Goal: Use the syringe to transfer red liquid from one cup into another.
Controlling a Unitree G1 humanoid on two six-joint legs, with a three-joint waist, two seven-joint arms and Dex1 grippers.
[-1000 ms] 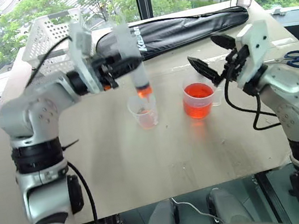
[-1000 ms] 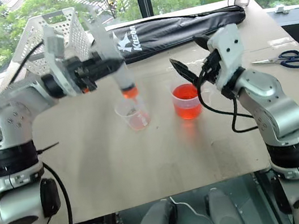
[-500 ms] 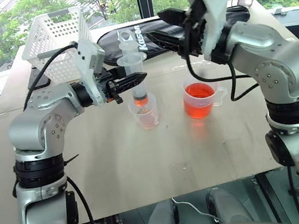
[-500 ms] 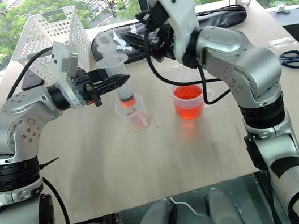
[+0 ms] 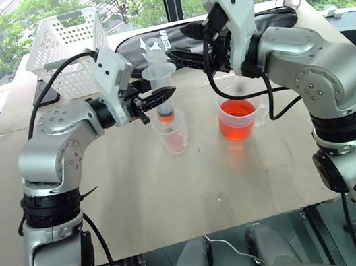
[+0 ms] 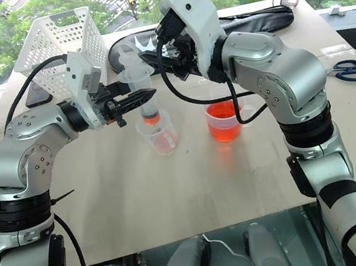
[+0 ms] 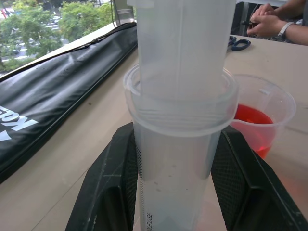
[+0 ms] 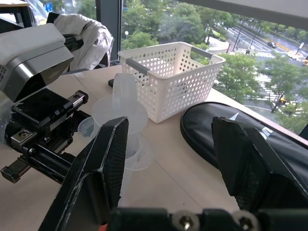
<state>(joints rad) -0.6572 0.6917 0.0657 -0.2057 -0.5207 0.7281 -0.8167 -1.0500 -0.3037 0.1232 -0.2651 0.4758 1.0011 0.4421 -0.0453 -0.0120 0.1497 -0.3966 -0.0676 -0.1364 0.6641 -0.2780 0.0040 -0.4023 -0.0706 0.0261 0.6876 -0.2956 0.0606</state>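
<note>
Small cup [image 5: 172,132] nearest, syringe [image 5: 160,88] upright over it, tip just inside, red liquid [image 5: 167,113] low in the barrel. Left gripper [image 5: 158,96] clamps the barrel. Right gripper [image 6: 152,59] open, near the plunger. Risk: off-axis push tilts the syringe, liquid misses the cup. Handled cup [image 5: 237,118] beside, half red.
</note>
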